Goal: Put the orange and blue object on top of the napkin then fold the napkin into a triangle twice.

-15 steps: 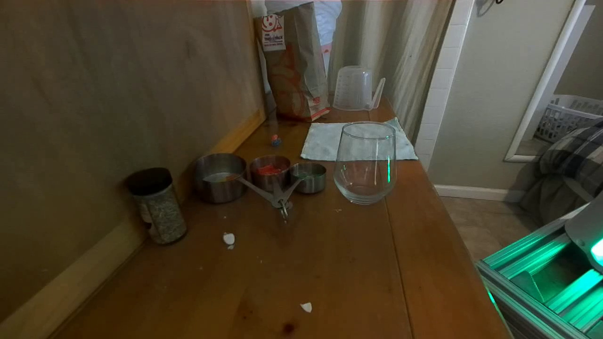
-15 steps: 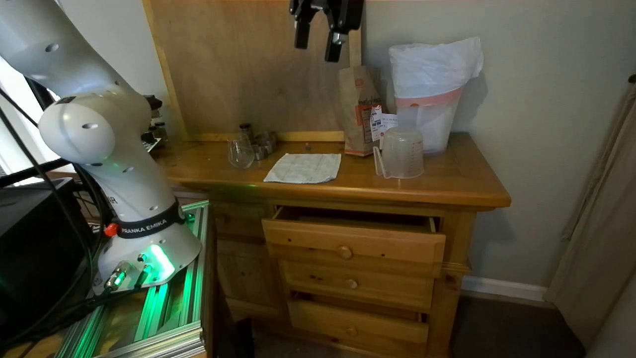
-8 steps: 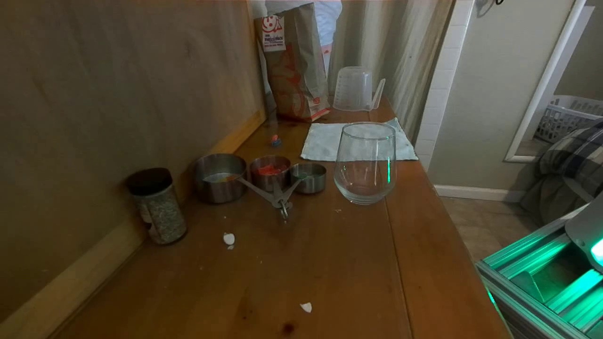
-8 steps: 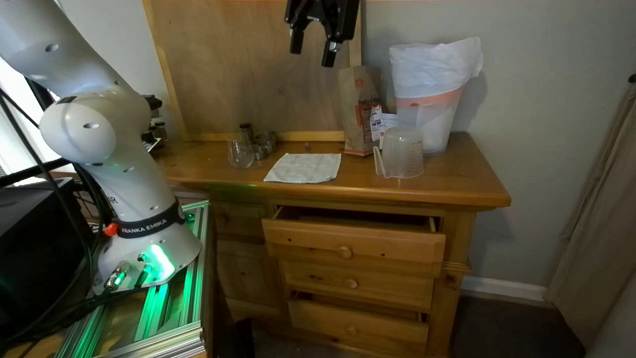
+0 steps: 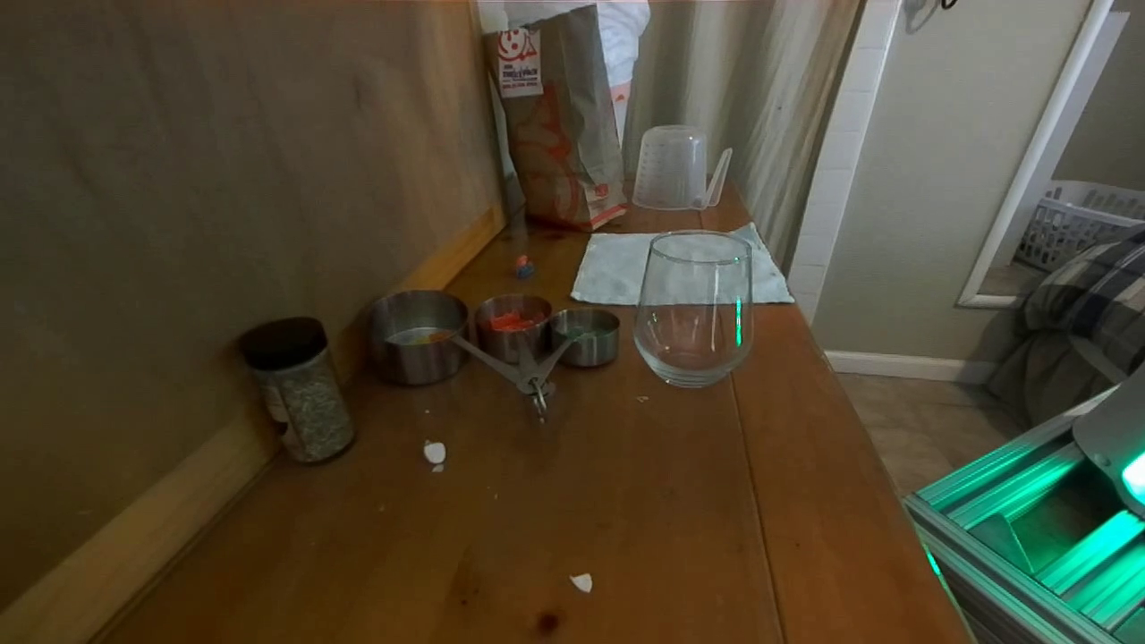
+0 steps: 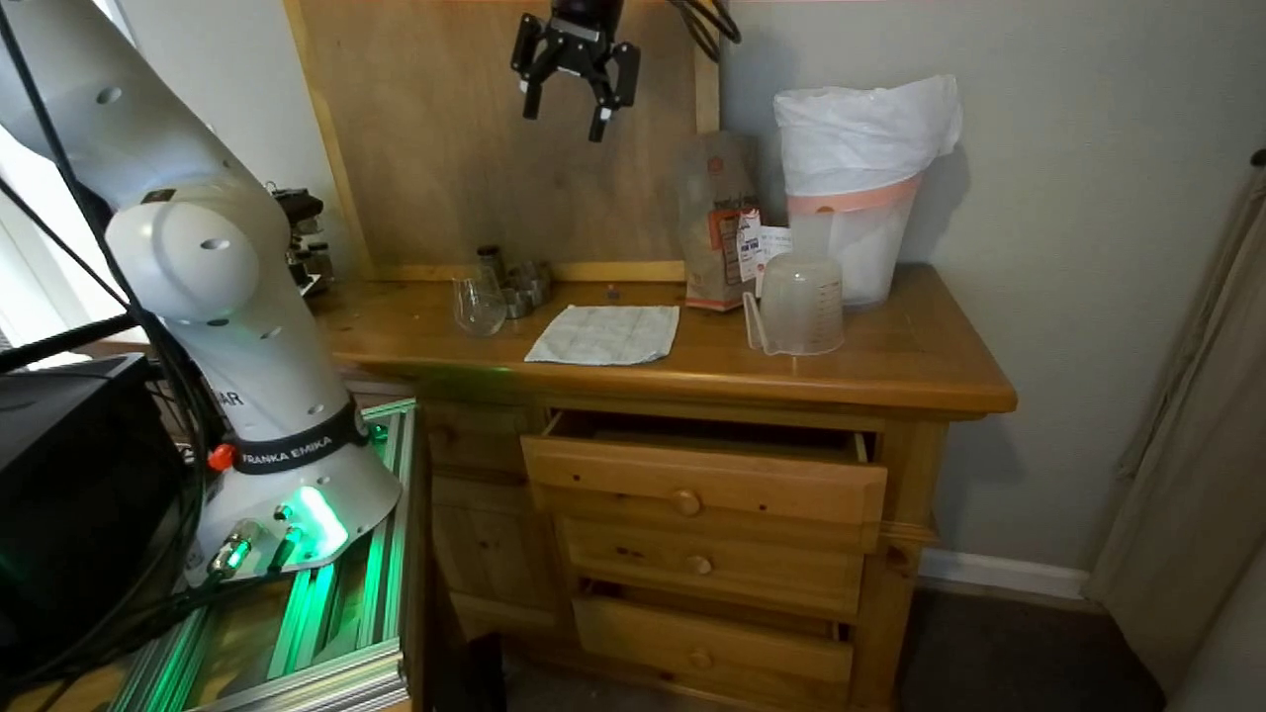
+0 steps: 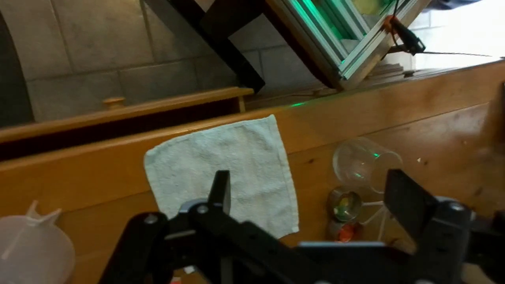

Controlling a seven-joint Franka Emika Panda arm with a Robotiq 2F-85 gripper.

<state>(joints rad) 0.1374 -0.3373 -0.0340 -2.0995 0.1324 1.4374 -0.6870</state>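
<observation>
The small orange and blue object (image 5: 523, 266) lies on the wooden table near the back wall; it is a tiny speck in an exterior view (image 6: 612, 293). In the wrist view it does not show. The napkin (image 6: 605, 334), a pale square cloth, lies flat and unfolded, apart from the object; it also shows in an exterior view (image 5: 610, 270) partly behind the clear glass, and in the wrist view (image 7: 252, 157). My gripper (image 6: 564, 126) is open and empty, high above the table. In the wrist view the gripper (image 7: 307, 171) has its jaws wide apart.
A clear glass (image 5: 693, 349) stands beside metal measuring cups (image 5: 418, 349) and a dark-lidded jar (image 5: 304, 402). A brown paper bag (image 6: 717, 227), a plastic measuring jug (image 6: 806, 307) and a white-lined bin (image 6: 860, 198) stand beyond the napkin. The top drawer (image 6: 702, 489) sticks out below the table.
In an exterior view the gripper has moved left and more of it, with cables, now shows. It stays open. The objects on the table have not moved.
</observation>
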